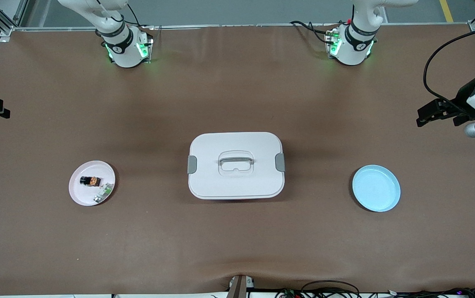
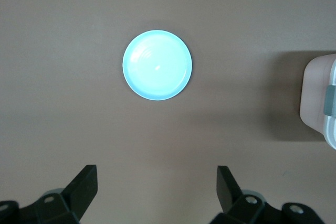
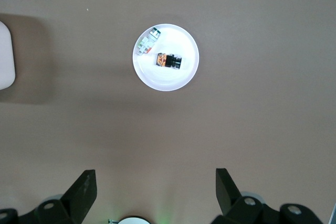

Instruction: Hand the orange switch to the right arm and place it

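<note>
While both wrist views show each end effector spread wide — left end effector (image 2: 157, 192), right end effector (image 3: 156, 192) — orange switch (image 1: 90, 181) on pink plate (image 1: 81, 194).

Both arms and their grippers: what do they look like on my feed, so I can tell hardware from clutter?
Both are white Franka arms with black joint bands and green lights glowing at the bases. The right arm and left arm look alike; black cables trail by the left arm's base. The left gripper and right gripper each show two black wedge-shaped fingers on dark mounts.
</note>
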